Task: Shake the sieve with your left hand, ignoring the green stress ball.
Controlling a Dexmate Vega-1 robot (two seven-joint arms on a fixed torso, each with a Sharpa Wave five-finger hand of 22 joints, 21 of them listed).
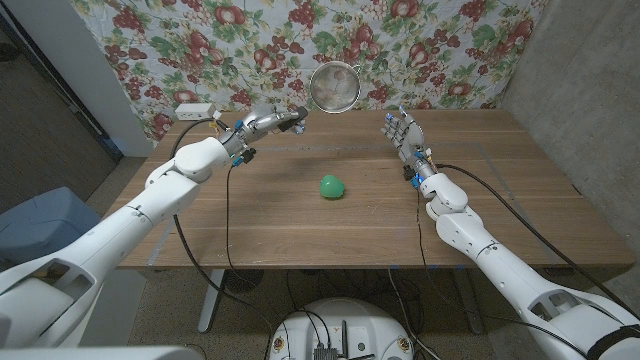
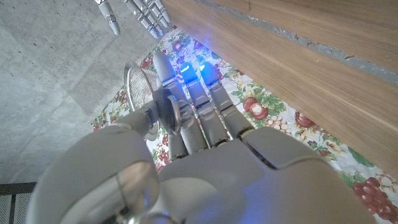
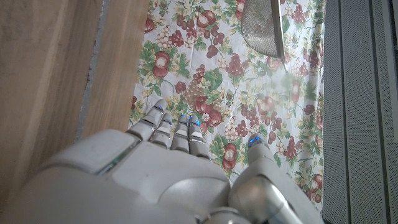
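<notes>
The sieve (image 1: 334,86) was held by its handle in the left hand (image 1: 272,122), raised above the table's (image 1: 520,180) far edge against the floral cloth (image 1: 200,50), while the right hand (image 1: 403,133) was kept upright with fingers spread, holding nothing, and the green stress ball (image 1: 332,187) lay mid-table between them, the grip itself being hard to make out.

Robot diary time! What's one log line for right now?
left hand holds sieve raised | right hand open, waiting | green stress ball untouched on table

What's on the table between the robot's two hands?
In the head view, the green stress ball sits between the left hand and right hand, nearer the robot.
</notes>
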